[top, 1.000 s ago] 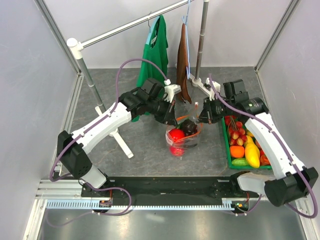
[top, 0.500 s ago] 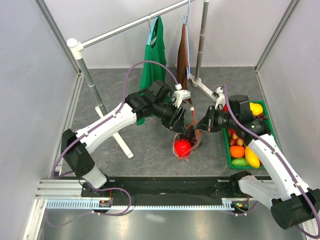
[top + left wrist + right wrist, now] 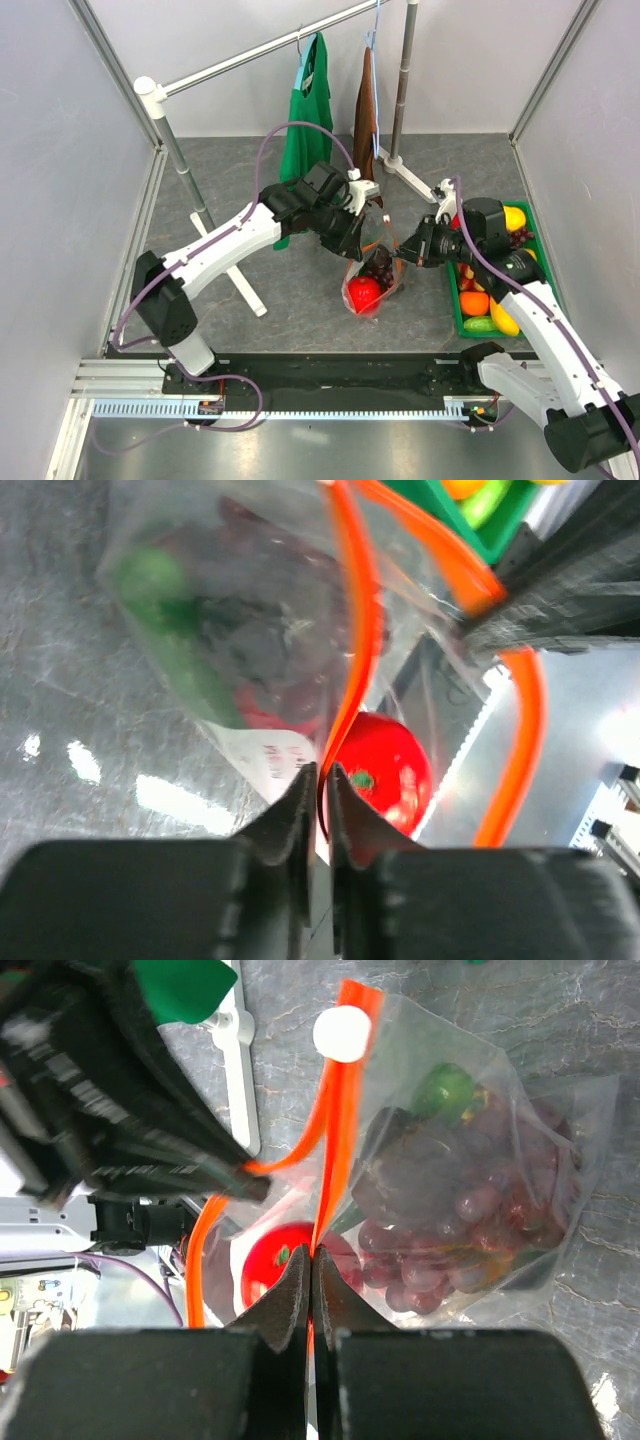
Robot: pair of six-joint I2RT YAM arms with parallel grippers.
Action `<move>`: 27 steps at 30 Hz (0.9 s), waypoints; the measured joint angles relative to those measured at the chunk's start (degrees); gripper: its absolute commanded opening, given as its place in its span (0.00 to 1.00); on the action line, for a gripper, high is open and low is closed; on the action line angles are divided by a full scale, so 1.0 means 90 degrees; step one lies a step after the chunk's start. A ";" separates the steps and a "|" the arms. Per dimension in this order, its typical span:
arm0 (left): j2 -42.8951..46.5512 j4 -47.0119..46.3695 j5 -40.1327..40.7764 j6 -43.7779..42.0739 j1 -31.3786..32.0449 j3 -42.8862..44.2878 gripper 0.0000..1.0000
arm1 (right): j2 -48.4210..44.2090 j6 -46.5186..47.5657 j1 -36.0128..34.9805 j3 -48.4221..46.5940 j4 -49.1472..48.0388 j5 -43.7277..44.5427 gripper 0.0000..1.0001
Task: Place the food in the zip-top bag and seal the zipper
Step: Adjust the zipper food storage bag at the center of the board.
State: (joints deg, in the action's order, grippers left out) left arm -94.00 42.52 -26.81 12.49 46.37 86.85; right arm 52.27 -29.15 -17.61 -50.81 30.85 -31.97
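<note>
The clear zip-top bag hangs between my two grippers above the grey floor. Inside it are a red tomato and dark purple grapes. My left gripper is shut on one side of the orange-red zipper, with the tomato just beyond its tips. My right gripper is shut on the other zipper strip. In the right wrist view the whitish tab sits at the strip's far end, beside the grapes and a green piece.
A green tray of mixed toy fruit stands at the right, close to my right arm. A clothes rail carries a green garment and a brown cloth behind the bag. The white rack foot lies to the bag's left.
Both grippers have stayed about as far apart, so the bag mouth is about as wide as before. The bag has shifted slightly right and the right arm has pulled back towards the near edge.
</note>
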 measured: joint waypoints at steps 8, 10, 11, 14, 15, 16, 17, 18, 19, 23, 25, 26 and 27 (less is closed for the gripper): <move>-0.1360 0.1166 0.0002 -0.0379 0.0024 0.2900 0.02 | -0.0206 -0.0168 -0.0002 -0.0119 0.0056 -0.0078 0.00; -0.1353 0.1248 -0.0092 -0.0493 0.0073 0.3179 0.02 | -0.0228 -0.0262 -0.0005 -0.0119 -0.0019 -0.0087 0.00; -0.1348 0.1270 -0.0146 -0.0534 0.0112 0.3230 0.02 | -0.0243 -0.0296 -0.0007 -0.0100 -0.0066 -0.0085 0.00; -0.1496 0.1416 -0.0270 -0.0631 0.0206 0.3240 0.03 | -0.0316 -0.0386 -0.0012 0.0114 -0.0155 0.0000 0.00; -0.1613 0.1484 -0.0301 -0.0690 0.0221 0.3232 0.06 | -0.0316 -0.0413 -0.0012 0.0180 -0.0155 0.0061 0.00; -0.1710 0.1532 -0.0333 -0.0746 0.0221 0.3215 0.07 | -0.0313 -0.0430 -0.0012 0.0226 -0.0151 0.0124 0.00; -0.1795 0.1576 -0.0381 -0.0818 0.0214 0.3181 0.11 | -0.0316 -0.0459 -0.0012 0.0265 -0.0153 0.0189 0.00; -0.1851 0.1625 -0.0418 -0.0882 0.0197 0.3143 0.12 | -0.0316 -0.0476 -0.0012 0.0267 -0.0163 0.0221 0.00; -0.1880 0.1673 -0.0474 -0.0969 0.0170 0.3116 0.15 | -0.0321 -0.0522 -0.0010 0.0267 -0.0214 0.0250 0.00; -0.1858 0.1753 -0.0741 -0.1243 0.0049 0.3116 0.42 | -0.0313 -0.0712 0.0019 0.0260 -0.0350 0.0284 0.00; -0.1821 0.1766 -0.0828 -0.1319 -0.0002 0.3116 0.44 | -0.0301 -0.0806 0.0029 0.0250 -0.0384 0.0291 0.00; -0.1797 0.1768 -0.0869 -0.1328 -0.0007 0.3116 0.44 | -0.0294 -0.0852 0.0029 0.0248 -0.0408 0.0306 0.00; -0.1770 0.1768 -0.0886 -0.1331 -0.0005 0.3116 0.44 | -0.0284 -0.0899 0.0029 0.0248 -0.0435 0.0311 0.00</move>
State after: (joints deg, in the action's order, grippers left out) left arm -109.93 58.43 -34.79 0.51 46.33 114.89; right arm 49.71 -37.23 -17.34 -48.58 26.94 -29.17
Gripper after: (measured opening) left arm 0.435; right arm 0.010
